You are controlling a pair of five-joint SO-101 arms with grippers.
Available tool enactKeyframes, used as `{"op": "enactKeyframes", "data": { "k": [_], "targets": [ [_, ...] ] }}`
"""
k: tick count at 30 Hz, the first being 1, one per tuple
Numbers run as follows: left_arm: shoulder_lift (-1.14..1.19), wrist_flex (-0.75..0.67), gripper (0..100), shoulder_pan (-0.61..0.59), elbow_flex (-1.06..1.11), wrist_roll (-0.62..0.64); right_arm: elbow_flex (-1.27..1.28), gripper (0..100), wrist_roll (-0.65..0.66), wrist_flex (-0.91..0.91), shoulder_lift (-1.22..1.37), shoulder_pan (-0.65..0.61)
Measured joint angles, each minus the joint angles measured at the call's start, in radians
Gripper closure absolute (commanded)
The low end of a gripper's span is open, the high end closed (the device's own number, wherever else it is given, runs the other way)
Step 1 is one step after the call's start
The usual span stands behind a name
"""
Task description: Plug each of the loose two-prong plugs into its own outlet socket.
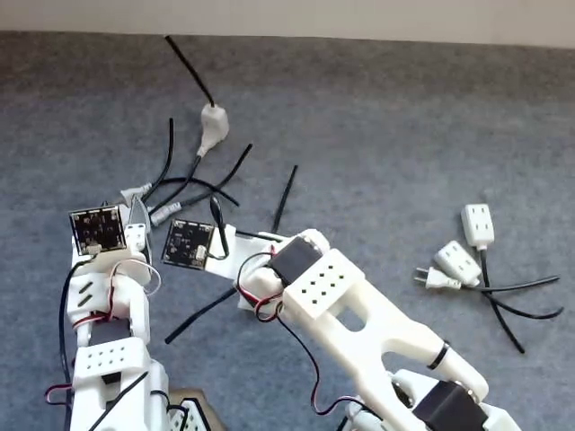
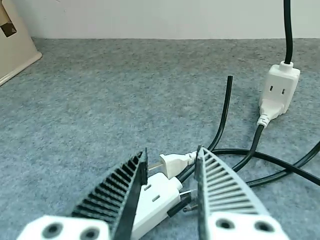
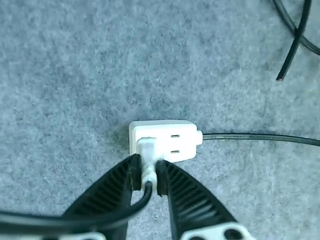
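My right gripper is shut on a white two-prong plug whose front end meets a white outlet socket lying on the grey carpet. Its black cord loops back over the fingers. In the high view this gripper sits mid-table. My left gripper is open, its jaws on either side of a white socket block, with a loose white plug just beyond it. The left gripper is beside the plugs. Farther off, another socket has a plug in it.
Black cords cross the carpet around both grippers. Two more white sockets and a loose plug lie at the right, with their cords. A cardboard box stands at the carpet's edge.
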Motion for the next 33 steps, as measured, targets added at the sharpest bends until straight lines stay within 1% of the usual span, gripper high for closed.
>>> {"op": "enactKeyframes", "data": {
  "k": [9,14,21,28,33],
  "targets": [
    [0.000,0.000,84,0.000,0.000,0.000,0.031,99.1,0.000,-0.008,0.000,0.000],
    [0.000,0.000,84,0.000,0.000,0.000,0.074,99.1,0.000,-0.058,-0.002,0.000],
    [0.000,0.000,84,0.000,0.000,0.000,0.078,99.1,0.000,-0.071,-0.003,-0.002],
    [0.000,0.000,84,0.000,0.000,0.000,0.081,99.1,-0.034,-0.071,-0.002,-0.043],
    [0.000,0.000,84,0.000,0.000,0.000,0.087,99.1,-0.037,-0.071,0.000,-0.043]
  ]
}}
